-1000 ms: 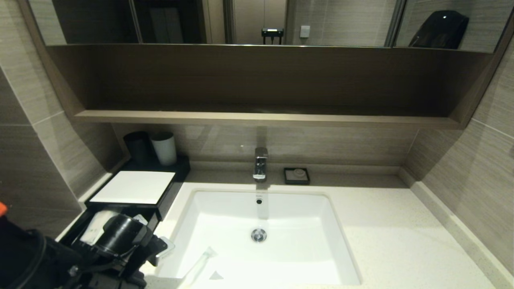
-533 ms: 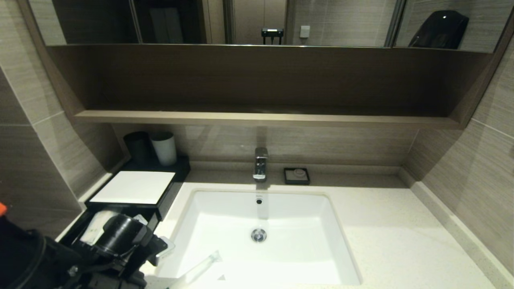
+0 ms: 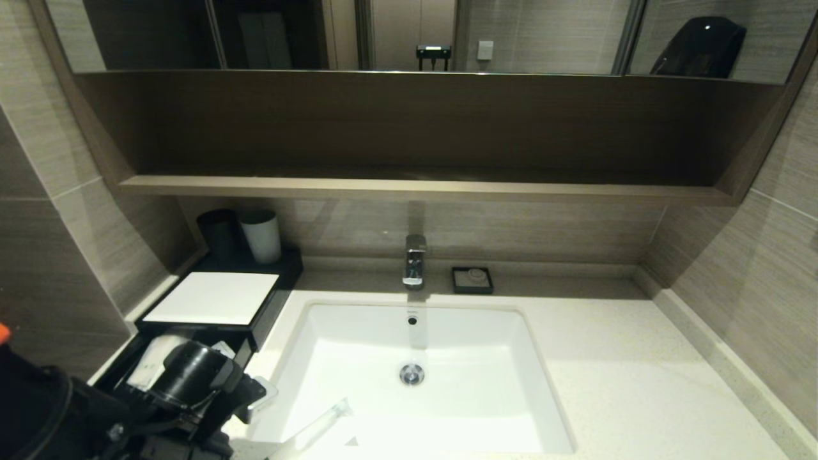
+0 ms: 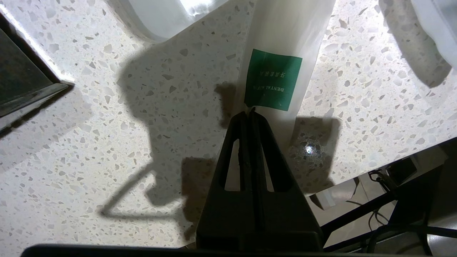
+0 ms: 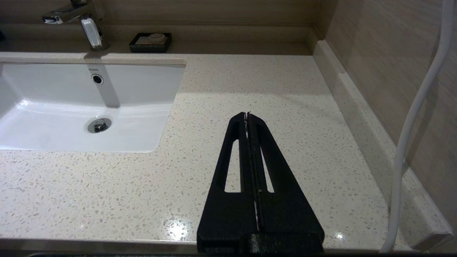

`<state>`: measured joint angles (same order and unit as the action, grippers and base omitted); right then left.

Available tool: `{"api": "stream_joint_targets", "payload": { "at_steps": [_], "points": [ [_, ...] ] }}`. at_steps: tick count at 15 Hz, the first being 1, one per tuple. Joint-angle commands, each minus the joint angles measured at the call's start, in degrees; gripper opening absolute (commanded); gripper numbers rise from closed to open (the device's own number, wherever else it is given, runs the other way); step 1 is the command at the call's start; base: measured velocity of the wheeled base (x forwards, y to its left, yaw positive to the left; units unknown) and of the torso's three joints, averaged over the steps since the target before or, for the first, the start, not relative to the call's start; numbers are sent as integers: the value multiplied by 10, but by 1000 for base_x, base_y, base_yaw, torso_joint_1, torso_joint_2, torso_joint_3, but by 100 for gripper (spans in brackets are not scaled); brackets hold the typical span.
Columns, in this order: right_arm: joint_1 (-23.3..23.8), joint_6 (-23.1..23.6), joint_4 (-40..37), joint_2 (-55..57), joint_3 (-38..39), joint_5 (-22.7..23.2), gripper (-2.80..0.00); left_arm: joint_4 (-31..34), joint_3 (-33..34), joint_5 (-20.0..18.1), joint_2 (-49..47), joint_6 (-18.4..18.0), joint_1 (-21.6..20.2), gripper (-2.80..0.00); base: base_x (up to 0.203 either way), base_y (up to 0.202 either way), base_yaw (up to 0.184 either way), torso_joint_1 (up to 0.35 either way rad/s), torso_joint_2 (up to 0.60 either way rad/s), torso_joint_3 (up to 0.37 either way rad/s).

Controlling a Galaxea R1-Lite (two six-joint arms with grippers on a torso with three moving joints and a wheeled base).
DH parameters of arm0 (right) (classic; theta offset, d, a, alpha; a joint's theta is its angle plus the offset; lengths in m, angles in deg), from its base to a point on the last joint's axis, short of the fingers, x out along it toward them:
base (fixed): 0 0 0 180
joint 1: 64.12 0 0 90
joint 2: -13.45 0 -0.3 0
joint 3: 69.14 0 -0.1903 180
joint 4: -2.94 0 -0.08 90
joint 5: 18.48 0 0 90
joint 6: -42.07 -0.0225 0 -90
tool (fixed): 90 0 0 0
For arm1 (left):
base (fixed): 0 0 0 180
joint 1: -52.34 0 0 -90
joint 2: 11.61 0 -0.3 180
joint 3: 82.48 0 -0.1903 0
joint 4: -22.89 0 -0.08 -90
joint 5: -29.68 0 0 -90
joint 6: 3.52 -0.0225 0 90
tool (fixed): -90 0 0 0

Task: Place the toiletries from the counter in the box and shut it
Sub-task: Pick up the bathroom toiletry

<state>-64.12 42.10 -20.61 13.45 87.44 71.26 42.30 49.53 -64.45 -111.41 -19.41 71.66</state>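
A: The left pincer [image 4: 250, 113] is seen clenched on the packet [image 4: 282, 53], the slim clear-wrapped one with a green label, which is lying on the counter [image 4: 107, 150] near the sink [image 3: 447, 358] corner. In the head view its long end [image 3: 319, 425] is seen sticking out over the basin.

B: And the box [image 3: 211, 297]?

A: It is found at the far left of the counter, its black drawer [image 3: 121, 370] pulled out toward the robot. The right pincer [image 5: 248, 116] is held closed on nothing above bare counter on the sink's right side.

B: What could go wrong?

A: Only the wrapper's edge appears to be pinched, so the packet could slip out and fall into the sink. The long free end could also catch on the drawer's rim if it is swung across low.

B: What is hidden?

A: Most of the drawer is covered by the left arm, so its contents cannot be counted. Another pale wrapper [image 4: 439, 28] is cut off at the left wrist view's edge, and what it is cannot be told.
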Motion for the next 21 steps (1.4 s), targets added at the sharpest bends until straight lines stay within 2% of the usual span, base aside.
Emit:
{"api": "stream_joint_targets", "payload": {
  "at_steps": [1,6,10,14,17,21],
  "points": [
    [0,1,0,0,0,0,-280,1,3,1,1,-1,-2,-280,0,0,0,0,0,0],
    [0,0,0,0,0,0,-280,3,24,11,37,-5,-14,-280,0,0,0,0,0,0],
    [0,1,0,0,0,0,-280,5,45,15,89,-25,-41,-280,0,0,0,0,0,0],
    [0,1,0,0,0,0,-280,81,36,15,145,-47,-46,-280,0,0,0,0,0,0],
    [0,0,0,0,0,0,-280,96,43,15,173,-48,-46,-280,0,0,0,0,0,0],
    [0,0,0,0,0,0,-280,166,44,14,203,-45,-46,-280,0,0,0,0,0,0]
  ]
}}
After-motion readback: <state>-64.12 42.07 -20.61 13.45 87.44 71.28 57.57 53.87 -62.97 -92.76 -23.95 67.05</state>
